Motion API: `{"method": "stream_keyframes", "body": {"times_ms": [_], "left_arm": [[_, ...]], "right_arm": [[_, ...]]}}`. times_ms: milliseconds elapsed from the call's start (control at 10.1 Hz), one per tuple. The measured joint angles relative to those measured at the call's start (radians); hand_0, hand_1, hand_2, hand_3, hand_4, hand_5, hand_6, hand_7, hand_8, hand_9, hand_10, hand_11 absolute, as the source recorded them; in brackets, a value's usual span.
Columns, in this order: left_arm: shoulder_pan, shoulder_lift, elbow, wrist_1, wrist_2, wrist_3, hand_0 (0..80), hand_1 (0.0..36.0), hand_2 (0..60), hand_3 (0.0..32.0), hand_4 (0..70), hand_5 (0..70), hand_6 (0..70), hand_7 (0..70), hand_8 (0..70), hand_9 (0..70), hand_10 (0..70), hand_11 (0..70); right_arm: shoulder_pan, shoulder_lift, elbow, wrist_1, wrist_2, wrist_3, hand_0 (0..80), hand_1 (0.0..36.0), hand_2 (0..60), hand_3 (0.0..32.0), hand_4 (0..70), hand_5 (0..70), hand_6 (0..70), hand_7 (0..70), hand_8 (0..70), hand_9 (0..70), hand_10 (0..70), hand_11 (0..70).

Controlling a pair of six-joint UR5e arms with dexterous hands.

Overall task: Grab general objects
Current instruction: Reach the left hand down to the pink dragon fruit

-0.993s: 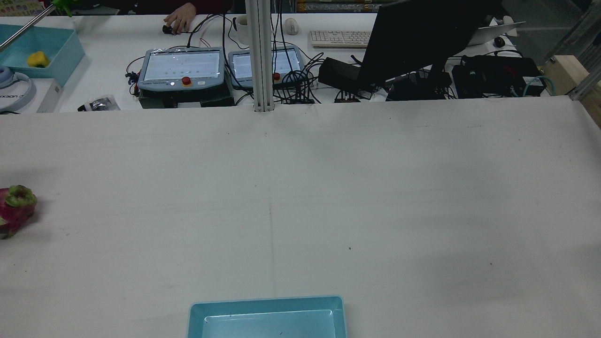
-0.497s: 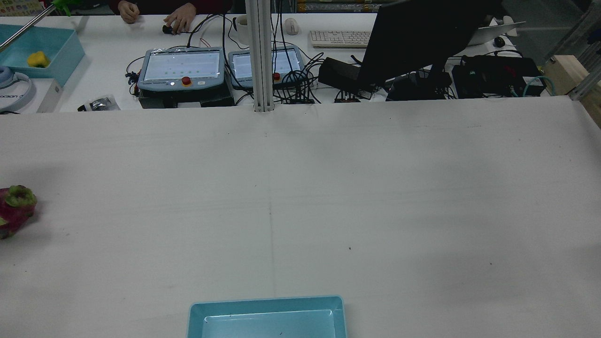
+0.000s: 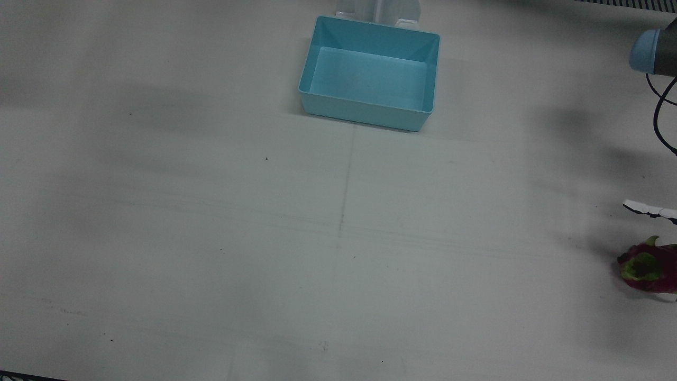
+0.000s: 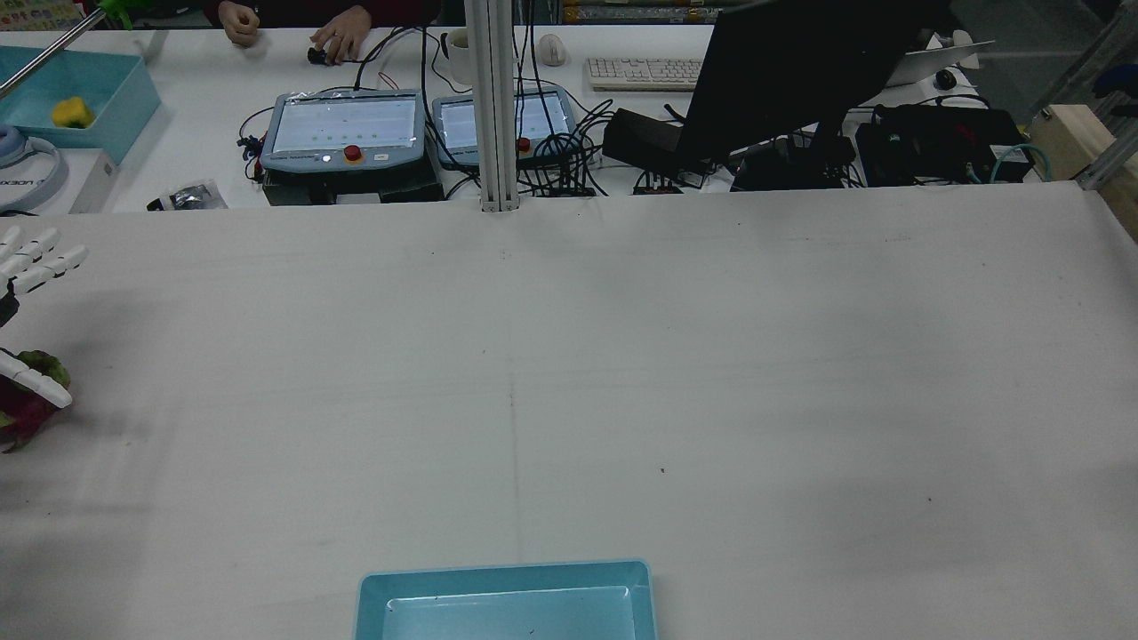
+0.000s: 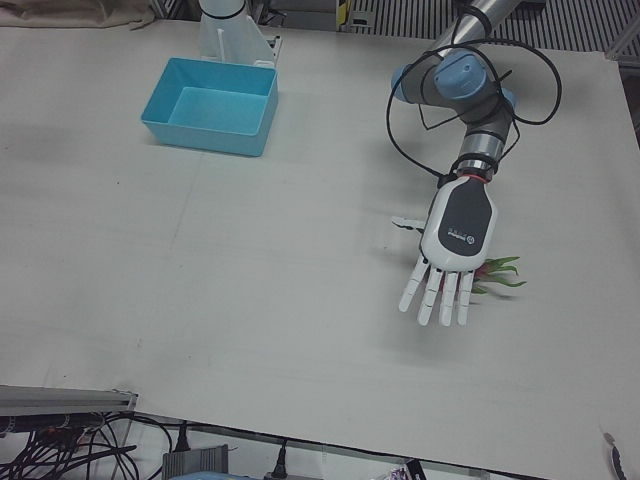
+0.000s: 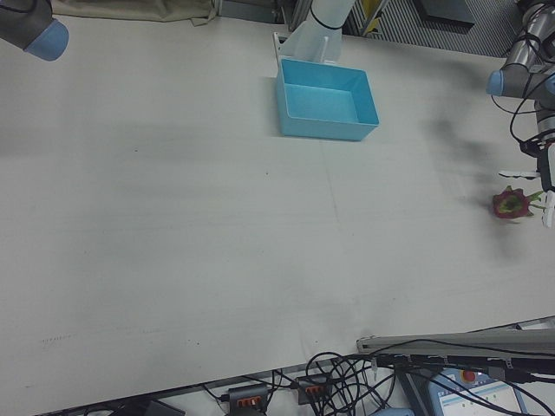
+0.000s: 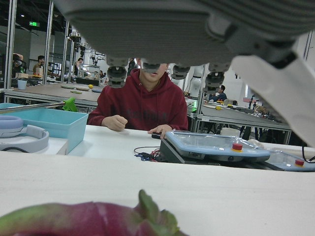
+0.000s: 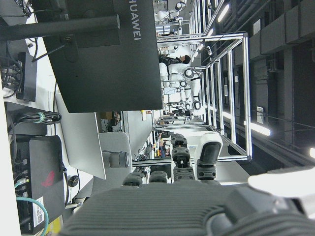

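Observation:
A magenta dragon fruit (image 5: 499,267) with green tips lies on the white table, at the left edge of the rear view (image 4: 20,418) and the right edge of the front view (image 3: 648,270). My left hand (image 5: 453,228) hovers palm down just above it, fingers spread, holding nothing. Its fingertips (image 4: 40,258) show in the rear view and the fruit (image 7: 88,221) lies right below its camera. My right hand (image 8: 187,196) shows only in its own view, raised high, fingers apart and empty.
A light blue bin (image 3: 365,117) stands empty at the table's robot-side edge, in the middle (image 4: 507,573). Beyond the far edge are teach pendants (image 4: 345,129), cables, a monitor (image 4: 800,71) and a seated person (image 7: 140,103).
My left hand has come into the rear view from the left and now reaches over the dragon fruit. The fruit has not moved.

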Motion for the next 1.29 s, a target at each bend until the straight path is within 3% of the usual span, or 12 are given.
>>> {"method": "stream_keyframes", "body": {"times_ms": [298, 497, 695, 993, 1291], "left_arm": [[-0.004, 0.001, 0.018, 0.075, -0.029, -0.006, 46.7, 10.4, 0.0, 32.0, 0.0, 0.0, 0.0, 2.2, 0.0, 0.0, 0.0, 0.0], [-0.007, 0.059, -0.06, 0.135, -0.033, -0.051, 45.7, 8.6, 0.0, 32.0, 0.0, 0.0, 0.0, 0.6, 0.0, 0.0, 0.0, 0.0], [-0.003, 0.087, -0.1, 0.193, -0.029, -0.097, 45.4, 7.6, 0.0, 32.0, 0.0, 0.0, 0.0, 3.5, 0.0, 0.0, 0.0, 0.0], [0.0, 0.09, -0.041, 0.138, -0.026, -0.141, 45.9, 8.0, 0.0, 32.0, 0.0, 0.0, 0.0, 4.2, 0.0, 0.0, 0.0, 0.0], [0.001, 0.051, 0.091, 0.08, -0.026, -0.22, 46.5, 9.2, 0.0, 32.0, 0.0, 0.0, 0.0, 6.1, 0.0, 0.0, 0.0, 0.0]], "right_arm": [[0.0, 0.0, 0.0, 0.0, 0.0, 0.0, 0.0, 0.0, 0.0, 0.0, 0.0, 0.0, 0.0, 0.0, 0.0, 0.0, 0.0, 0.0], [0.0, 0.0, 0.0, 0.0, 0.0, 0.0, 0.0, 0.0, 0.0, 0.0, 0.0, 0.0, 0.0, 0.0, 0.0, 0.0, 0.0, 0.0], [0.0, 0.0, 0.0, 0.0, 0.0, 0.0, 0.0, 0.0, 0.0, 0.0, 0.0, 0.0, 0.0, 0.0, 0.0, 0.0, 0.0, 0.0], [-0.001, 0.0, 0.0, 0.0, 0.0, 0.0, 0.0, 0.0, 0.0, 0.0, 0.0, 0.0, 0.0, 0.0, 0.0, 0.0, 0.0, 0.0], [-0.001, 0.0, 0.0, 0.0, 0.0, 0.0, 0.0, 0.0, 0.0, 0.0, 0.0, 0.0, 0.0, 0.0, 0.0, 0.0, 0.0, 0.0]]}}
